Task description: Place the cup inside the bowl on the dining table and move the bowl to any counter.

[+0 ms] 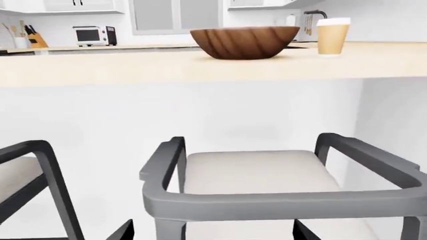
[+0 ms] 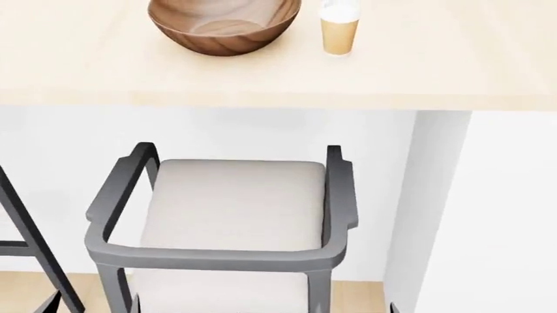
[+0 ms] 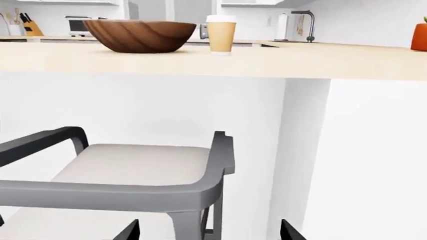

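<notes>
Dark-brown streaky wood is what catches my eye first: the bowl (image 2: 224,26) sits on the pale dining table (image 2: 261,78), set back from its near edge, upright and with nothing inside it that I can see. The cup (image 2: 338,29) stands upright just beside it, to the bowl's right from my head camera, apart from it and not touching, its white lid on.

Below the table edge, a grey-framed chair (image 2: 231,215) with a pale cushioned seat is pushed close to the table's white base. A second chair (image 1: 27,185) shows partly at the left.

From the left wrist camera I see the far kitchen behind the bowl: a counter (image 1: 100,48) carrying a white toaster oven (image 1: 93,35) and a knife block (image 1: 35,39). From the right wrist camera a tap (image 3: 303,22) stands farther along, and a red-orange vessel (image 3: 419,36) shows at the frame's edge.

Both of my grippers appear in their wrist cameras, so I can tell that their jaws stand open.
</notes>
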Available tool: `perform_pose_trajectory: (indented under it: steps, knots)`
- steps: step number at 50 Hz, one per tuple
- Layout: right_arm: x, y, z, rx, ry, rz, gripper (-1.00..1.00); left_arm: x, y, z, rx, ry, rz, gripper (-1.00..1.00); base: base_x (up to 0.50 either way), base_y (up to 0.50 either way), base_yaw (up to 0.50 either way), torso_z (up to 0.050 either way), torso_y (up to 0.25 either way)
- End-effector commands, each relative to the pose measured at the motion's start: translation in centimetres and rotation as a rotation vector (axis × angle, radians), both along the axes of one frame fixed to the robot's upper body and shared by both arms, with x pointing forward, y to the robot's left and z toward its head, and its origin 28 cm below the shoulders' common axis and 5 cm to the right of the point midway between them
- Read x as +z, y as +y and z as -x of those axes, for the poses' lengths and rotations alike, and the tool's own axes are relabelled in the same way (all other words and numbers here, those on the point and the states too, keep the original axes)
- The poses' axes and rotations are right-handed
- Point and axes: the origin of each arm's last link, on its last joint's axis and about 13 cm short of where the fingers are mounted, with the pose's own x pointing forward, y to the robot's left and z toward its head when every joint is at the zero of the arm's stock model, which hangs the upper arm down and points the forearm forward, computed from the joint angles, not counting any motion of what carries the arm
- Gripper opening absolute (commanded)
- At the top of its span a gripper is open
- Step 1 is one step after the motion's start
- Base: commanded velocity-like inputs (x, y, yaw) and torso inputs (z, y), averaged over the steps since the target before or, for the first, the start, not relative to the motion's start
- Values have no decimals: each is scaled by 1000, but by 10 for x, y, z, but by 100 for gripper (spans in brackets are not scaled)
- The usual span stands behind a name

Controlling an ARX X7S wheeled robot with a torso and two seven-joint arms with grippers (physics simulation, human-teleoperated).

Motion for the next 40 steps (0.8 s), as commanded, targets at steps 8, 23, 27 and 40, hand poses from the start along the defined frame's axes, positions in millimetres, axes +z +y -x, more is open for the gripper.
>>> perform_pose_trajectory:
  steps: [8,23,27,40]
  knots:
    - [1,0,0,6,-5,-15,100,1,2,2,3,-7,32,100,0,0,0,0,0]
    - [0,0,0,3,-3,-25,100,2,2,3,-1,-25,26,100,0,0,0,25,0]
    - [0,0,0,2,-1,-26,100,1,1,2,-2,-23,22,100,0,0,0,50,0]
    - [0,0,0,-1,3,-26,100,2,1,1,-4,-18,10,100,0,0,0,50,0]
